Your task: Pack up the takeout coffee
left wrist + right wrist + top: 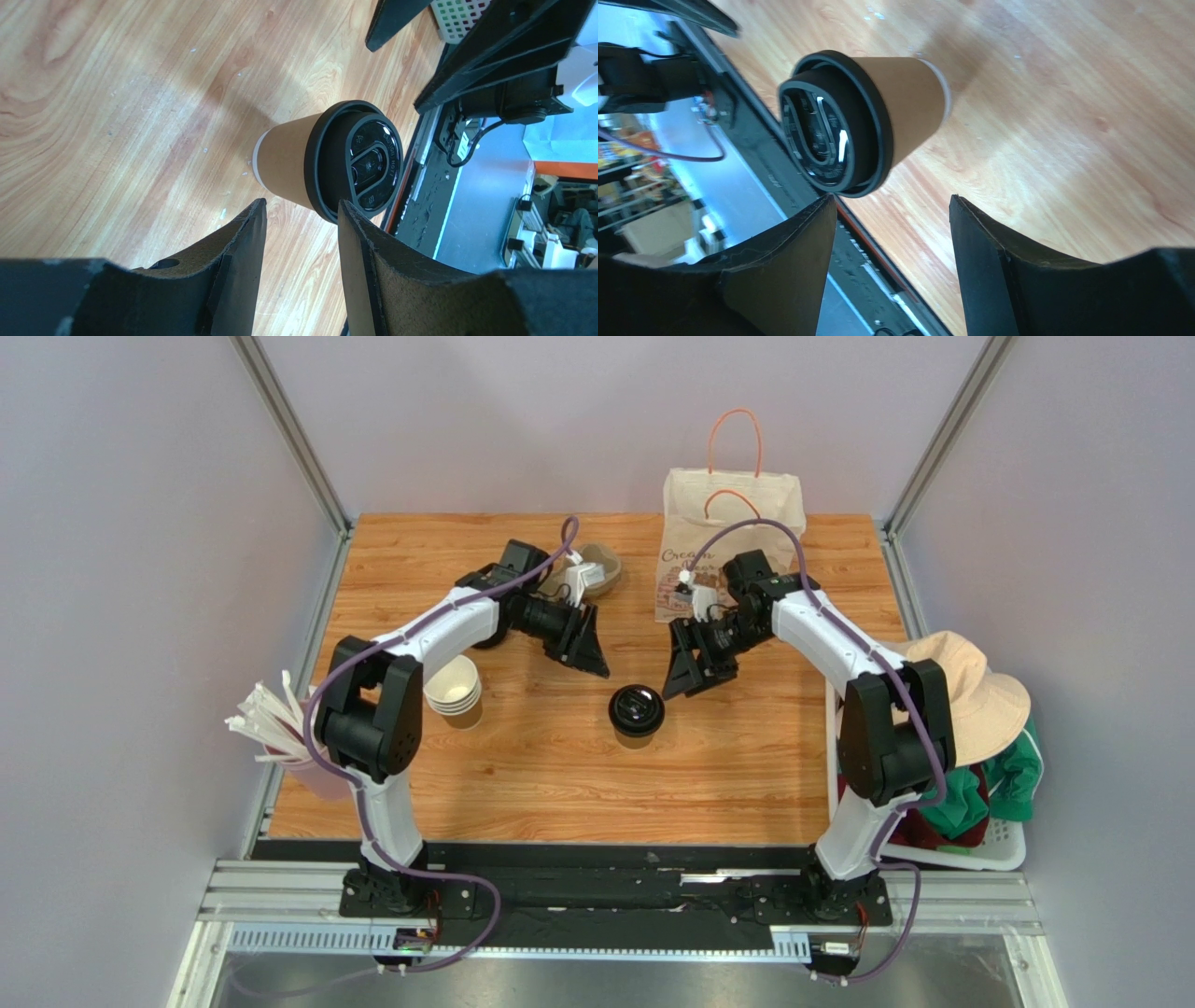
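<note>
The takeout coffee (637, 711), a kraft-brown cup with a black sip lid, stands upright on the wooden table. It also shows in the left wrist view (330, 162) and the right wrist view (868, 117). My left gripper (589, 655) is open and empty, above and to the left of the cup (300, 204). My right gripper (687, 676) is open and empty, just right of the cup (891, 199). Neither touches it. A paper takeout bag (730, 525) with orange handles stands at the back.
A stack of lidless brown cups (455, 689) stands on the left. A brown holder (596, 571) lies behind the left arm. White straws (267, 717) sit off the left edge. A basket (968, 851) with a hat (968, 693) and clothes is on the right.
</note>
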